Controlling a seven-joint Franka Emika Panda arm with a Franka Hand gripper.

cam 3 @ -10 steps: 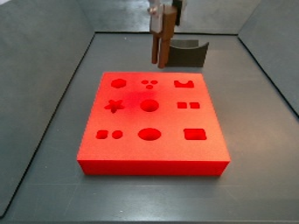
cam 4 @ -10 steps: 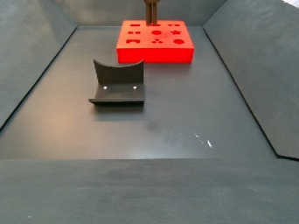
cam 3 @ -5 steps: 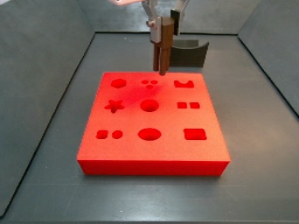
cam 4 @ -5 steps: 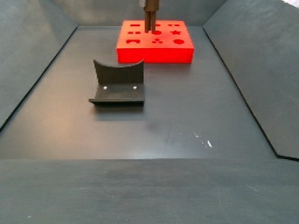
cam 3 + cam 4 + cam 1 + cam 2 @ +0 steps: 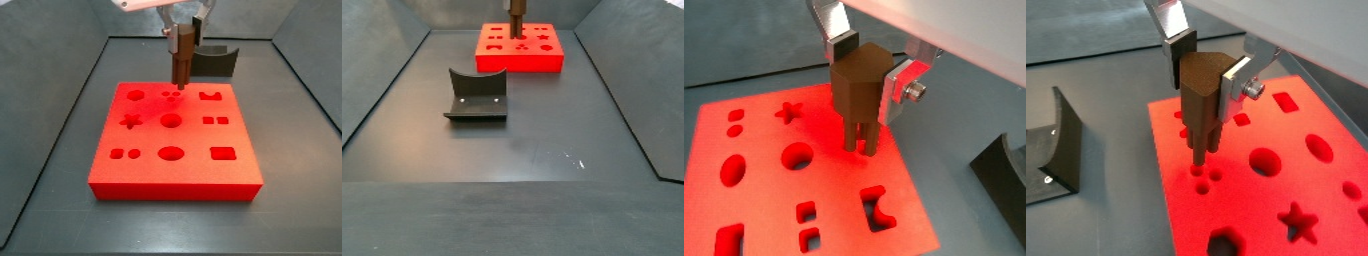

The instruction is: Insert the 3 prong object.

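Observation:
The 3 prong object (image 5: 855,90) is a slim dark brown upright piece with thin prongs below; it also shows in the wrist view (image 5: 1200,100) and in both side views (image 5: 179,62) (image 5: 515,12). My gripper (image 5: 865,72) is shut on it, one silver finger on each side; the gripper also shows in the wrist view (image 5: 1207,72). The prongs hang just above the red board (image 5: 174,140) near its small three-hole cluster (image 5: 173,96); I cannot tell whether they touch it. The board also shows in the wrist views (image 5: 804,190) (image 5: 1280,170) and in a side view (image 5: 521,47).
The dark grey curved-top block (image 5: 477,95) stands on the dark floor away from the board; it also shows in a side view (image 5: 217,60) behind the board and in a wrist view (image 5: 1060,150). Grey walls enclose the floor.
My gripper has lowered the brown piece a little toward the three small holes.

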